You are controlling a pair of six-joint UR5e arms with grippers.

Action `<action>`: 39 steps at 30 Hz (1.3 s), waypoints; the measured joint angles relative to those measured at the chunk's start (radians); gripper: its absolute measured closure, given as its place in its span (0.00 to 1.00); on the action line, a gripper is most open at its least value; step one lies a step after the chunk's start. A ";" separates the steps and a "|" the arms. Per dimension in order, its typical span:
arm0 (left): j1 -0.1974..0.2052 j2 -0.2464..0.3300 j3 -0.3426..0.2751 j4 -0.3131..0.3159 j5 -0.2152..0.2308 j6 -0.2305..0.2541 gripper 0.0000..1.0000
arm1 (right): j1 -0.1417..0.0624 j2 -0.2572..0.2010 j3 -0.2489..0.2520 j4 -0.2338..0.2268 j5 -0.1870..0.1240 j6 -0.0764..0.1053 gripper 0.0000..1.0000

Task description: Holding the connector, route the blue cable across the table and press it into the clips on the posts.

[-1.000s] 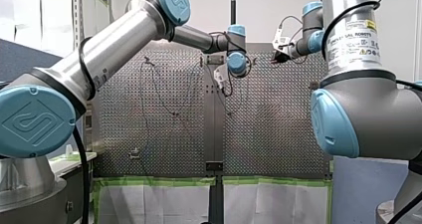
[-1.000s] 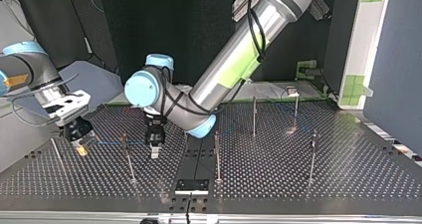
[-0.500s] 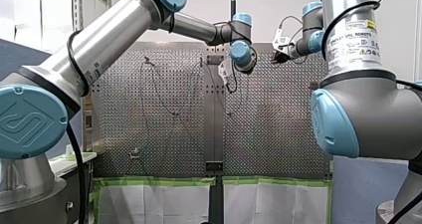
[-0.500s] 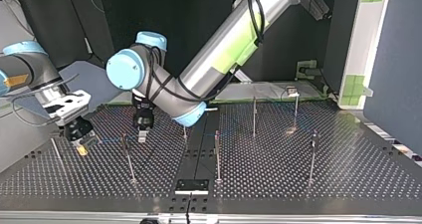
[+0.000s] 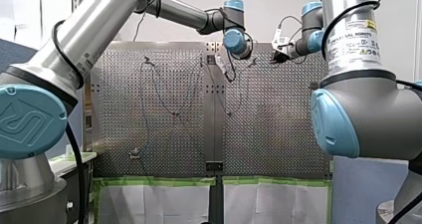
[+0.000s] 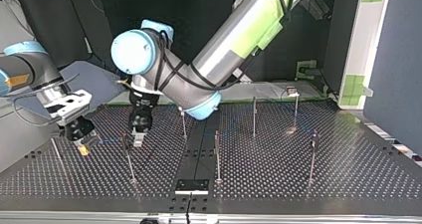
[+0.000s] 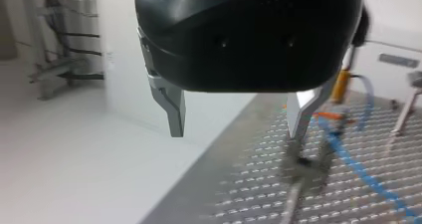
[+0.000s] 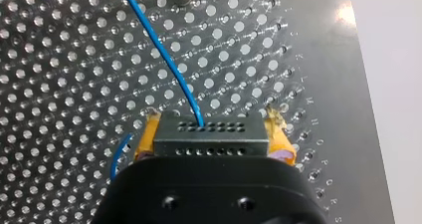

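Note:
My right gripper (image 8: pixel 209 140) is shut on a dark grey connector (image 8: pixel 208 133), with a yellow pad on each side of it. The blue cable (image 8: pixel 164 55) leaves the connector's face and runs away over the perforated plate. In the top view my right gripper (image 6: pixel 82 145) hangs low at the left. My left gripper (image 6: pixel 137 137) points down just beside it, near a thin post (image 6: pixel 128 157). My left gripper (image 7: pixel 238 129) stands open, with nothing between its metal fingers (image 7: pixel 172 112). The blue cable (image 7: pixel 358 169) and a post with a clip (image 7: pixel 301 170) lie ahead of it.
Several thin posts stand on the plate, such as those in the middle (image 6: pixel 217 154) and at the top view's right (image 6: pixel 313 154). A small black block (image 6: pixel 191 185) sits at the plate's near edge. Green-taped panels (image 6: pixel 366 45) border the right side.
My left arm has swung toward the top view's left, bringing its open gripper closer to my right gripper and the post beside it. My right arm has stayed put.

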 joint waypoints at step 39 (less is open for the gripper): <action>0.033 0.291 -0.406 0.403 -0.076 0.045 0.00 | 0.021 0.000 0.000 0.002 0.003 -0.001 1.00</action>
